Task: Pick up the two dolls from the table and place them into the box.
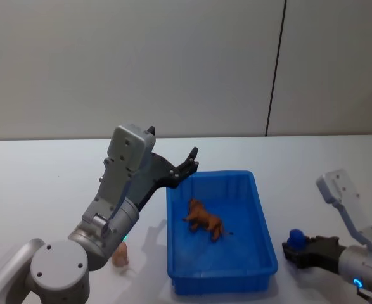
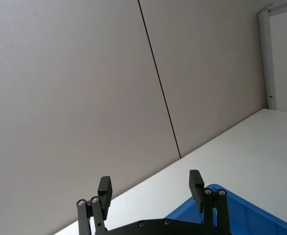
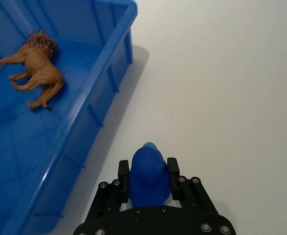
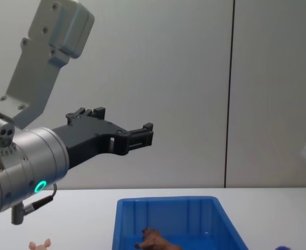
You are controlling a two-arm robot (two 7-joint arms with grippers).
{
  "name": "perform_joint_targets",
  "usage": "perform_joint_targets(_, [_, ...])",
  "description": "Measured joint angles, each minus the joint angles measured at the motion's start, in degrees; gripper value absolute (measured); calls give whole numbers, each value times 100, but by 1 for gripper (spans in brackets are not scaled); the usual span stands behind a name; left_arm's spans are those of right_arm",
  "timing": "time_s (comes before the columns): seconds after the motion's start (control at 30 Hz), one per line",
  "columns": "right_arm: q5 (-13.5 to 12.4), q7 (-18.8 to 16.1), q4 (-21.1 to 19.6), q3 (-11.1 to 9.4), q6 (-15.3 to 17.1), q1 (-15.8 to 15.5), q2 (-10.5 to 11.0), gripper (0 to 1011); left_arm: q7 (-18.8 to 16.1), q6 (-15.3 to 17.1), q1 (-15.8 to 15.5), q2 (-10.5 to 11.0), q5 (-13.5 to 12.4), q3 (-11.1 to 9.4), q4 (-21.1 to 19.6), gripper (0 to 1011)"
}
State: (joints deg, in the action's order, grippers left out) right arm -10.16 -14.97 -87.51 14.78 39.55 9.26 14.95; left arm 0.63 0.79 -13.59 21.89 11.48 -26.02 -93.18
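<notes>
Left gripper noted raised high over the far left corner of the box, fingers spread apart and empty; I judge this height gives clearance over the rim ahead of a descent. Brown doll lies on its side inside the box, while the pink doll sits on the table just beside the box's left wall, under my left arm, so one placement is outstanding. Right gripper rests low to the right of the box, clamped on a small blue toy.
</notes>
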Motion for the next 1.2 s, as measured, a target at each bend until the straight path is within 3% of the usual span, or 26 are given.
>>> perform_joint_targets(0.37, [177,234,-312,-58,-451,-63,71,387,0,0,0,0,0,0,0,1001])
perform_joint_targets(0.63, [344,189,-488,-57,-798,41,52,335,0,0,0,0,0,0,0,1001])
perform_joint_targets(1.0, [598,-255,-613,48,-1301,433,-122,273,0,0,0,0,0,0,0,1001])
perform_joint_targets(1.2, [634,-590,-572,119,-1369,652,-245,239,0,0,0,0,0,0,0,1001])
